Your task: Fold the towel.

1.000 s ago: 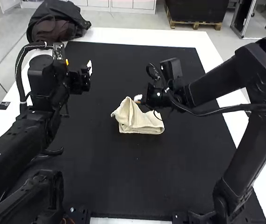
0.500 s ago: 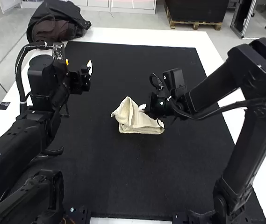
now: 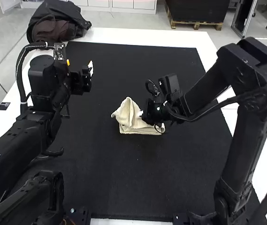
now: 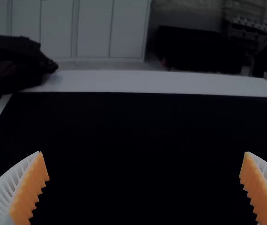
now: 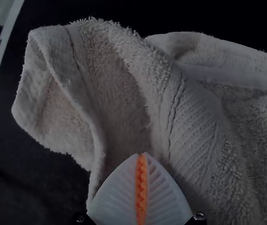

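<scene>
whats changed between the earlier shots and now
The right pincer has moved lower, over the right part of the towel. No grip or release can be made out. The towel's visible folds and the left pincer stayed put.

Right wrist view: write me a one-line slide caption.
The right pincer, shut, at a pale, loosely bunched towel on a black mat.

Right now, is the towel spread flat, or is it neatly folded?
Neither: the towel is bunched, partly folded over. In the high view, its left side rises in a peak; the right lies lower, in layers.
</scene>
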